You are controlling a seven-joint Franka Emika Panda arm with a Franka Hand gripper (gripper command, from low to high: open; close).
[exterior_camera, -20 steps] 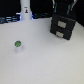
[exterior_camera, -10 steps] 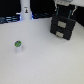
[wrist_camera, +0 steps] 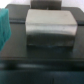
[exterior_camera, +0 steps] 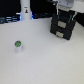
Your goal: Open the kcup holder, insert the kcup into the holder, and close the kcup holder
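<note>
The gripper (exterior_camera: 63, 16) hangs directly over the kcup holder (exterior_camera: 63, 27) at the bench's (exterior_camera: 47, 57) far edge; how far its jaws stand apart cannot be told. The holder is a black, boxy unit; the wrist view shows a smooth pale grey handle (wrist_camera: 51, 29). The kcup (exterior_camera: 18, 45), a small round pod with a green top, stands well apart on the plain white bench.
</note>
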